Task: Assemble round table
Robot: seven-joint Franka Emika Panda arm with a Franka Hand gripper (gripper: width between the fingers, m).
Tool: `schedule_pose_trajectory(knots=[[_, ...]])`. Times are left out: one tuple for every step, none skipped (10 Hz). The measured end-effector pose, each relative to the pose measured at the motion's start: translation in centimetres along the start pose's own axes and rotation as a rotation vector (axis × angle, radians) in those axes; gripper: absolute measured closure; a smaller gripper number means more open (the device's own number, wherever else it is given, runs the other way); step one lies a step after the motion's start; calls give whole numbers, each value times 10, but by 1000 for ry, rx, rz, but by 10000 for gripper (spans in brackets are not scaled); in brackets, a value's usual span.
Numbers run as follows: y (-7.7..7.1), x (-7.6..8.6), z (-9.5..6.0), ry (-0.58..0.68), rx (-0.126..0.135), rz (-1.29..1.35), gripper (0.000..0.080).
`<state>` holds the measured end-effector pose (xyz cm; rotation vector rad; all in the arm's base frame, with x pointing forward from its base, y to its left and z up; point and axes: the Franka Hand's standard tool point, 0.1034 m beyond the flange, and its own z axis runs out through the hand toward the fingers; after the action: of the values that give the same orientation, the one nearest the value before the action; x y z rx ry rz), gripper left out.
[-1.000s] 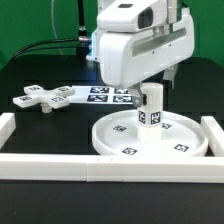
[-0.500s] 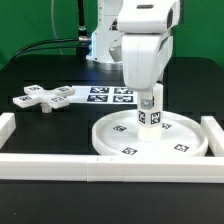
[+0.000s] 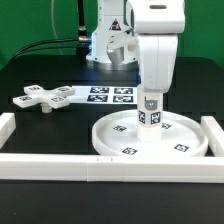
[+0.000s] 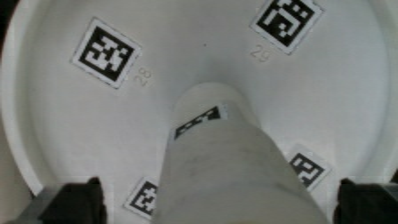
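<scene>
One white disc (image 3: 108, 133) sits on black tabletop (image 3: 45, 130)

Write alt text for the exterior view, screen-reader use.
The robot's two-finger gripper sits over the top of a short white plastic cylinder leg standing upright at the centre of a large white rimmed disc. On the black table to the exterior view's left lie a white cross-shaped foot and the marker board; white border rails frame the front.

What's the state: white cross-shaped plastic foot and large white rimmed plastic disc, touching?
Apart. Exterior view: black tabletop shows plainly between the white cross-shaped foot and the white rimmed disc.
</scene>
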<state>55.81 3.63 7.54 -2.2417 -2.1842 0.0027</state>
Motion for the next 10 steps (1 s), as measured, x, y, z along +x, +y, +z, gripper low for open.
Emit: schedule_pose_trajectory(knots=[[0, 2, 0, -2, 0, -9, 287], [0, 1, 0, -2, 0, -4, 287], [0, 1, 0, -2, 0, -3, 396], [0, 0, 0, -2, 0, -2, 394], [0, 0, 0, -1, 0, 15, 394], [0, 0, 0, -2, 0, 31, 394], [0, 0, 0, -1, 0, 38, 394], [0, 1, 0, -1, 1, 136, 394], [0, 1, 1, 1, 1, 279, 394], [0, 1, 1, 1, 2, 401, 393]])
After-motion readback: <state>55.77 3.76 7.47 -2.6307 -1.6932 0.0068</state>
